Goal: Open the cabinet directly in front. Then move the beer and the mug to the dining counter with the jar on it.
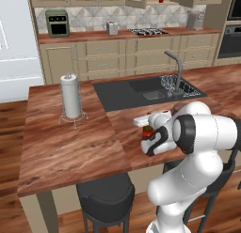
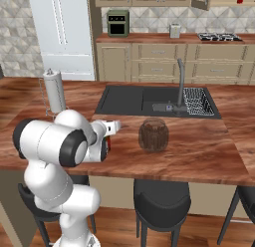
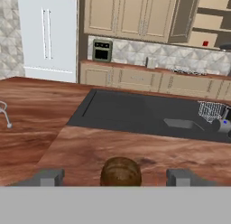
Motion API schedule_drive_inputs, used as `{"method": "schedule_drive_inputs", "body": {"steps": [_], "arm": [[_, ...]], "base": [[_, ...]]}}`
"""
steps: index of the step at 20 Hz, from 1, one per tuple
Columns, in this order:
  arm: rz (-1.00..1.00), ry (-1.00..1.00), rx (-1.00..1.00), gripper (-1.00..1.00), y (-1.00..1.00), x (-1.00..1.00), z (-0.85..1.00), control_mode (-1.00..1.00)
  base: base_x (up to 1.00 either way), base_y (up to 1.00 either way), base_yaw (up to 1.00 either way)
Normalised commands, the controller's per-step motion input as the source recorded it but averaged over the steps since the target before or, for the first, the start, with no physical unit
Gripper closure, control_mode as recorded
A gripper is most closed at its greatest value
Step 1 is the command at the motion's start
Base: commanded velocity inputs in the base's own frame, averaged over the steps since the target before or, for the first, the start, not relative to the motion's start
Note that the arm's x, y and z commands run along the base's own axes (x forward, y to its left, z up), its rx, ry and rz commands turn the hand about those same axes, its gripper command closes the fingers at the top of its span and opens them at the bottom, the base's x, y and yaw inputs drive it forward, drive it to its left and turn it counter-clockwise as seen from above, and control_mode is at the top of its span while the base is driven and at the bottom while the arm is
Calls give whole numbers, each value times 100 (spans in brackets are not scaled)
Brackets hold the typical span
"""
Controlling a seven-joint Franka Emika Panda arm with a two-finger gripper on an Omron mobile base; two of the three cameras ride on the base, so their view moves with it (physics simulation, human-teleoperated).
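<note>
Standing on dining counter [image 1: 70, 147], beer [image 3: 120, 171] btwn gripper [image 3: 115, 177] fingers, jaws released.

Rendered domestic kitchen. It is indicated by beige wall cabinets [image 3: 135, 15] and drawer units [image 1: 103, 56], a black hob [image 1: 148, 31], a built-in oven [image 1: 230, 27], a white refrigerator [image 2: 62, 29], and a wood-topped island [image 1: 70, 143] fitted with sink [image 2: 149, 99] and tap [image 2: 180, 84]; stools [image 2: 162, 196] are tucked beneath.

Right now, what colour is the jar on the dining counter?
The jar is brownish see-through glass with vertical ribs; it shows best in the right base view.
</note>
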Motion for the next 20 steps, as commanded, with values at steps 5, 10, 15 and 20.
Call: {"method": "schedule_drive_inputs", "body": {"steps": [5,10,15,20], "arm": [[0,0,0,-100,0,2,68,-100],[0,5,0,-100,-9,0,100,-100],[0,15,0,-100,-22,-17,100,-100],[-3,24,0,-100,-41,-54,100,-100]], "base": [[0,0,0],[0,0,0],[0,0,0],[0,0,0]]}}
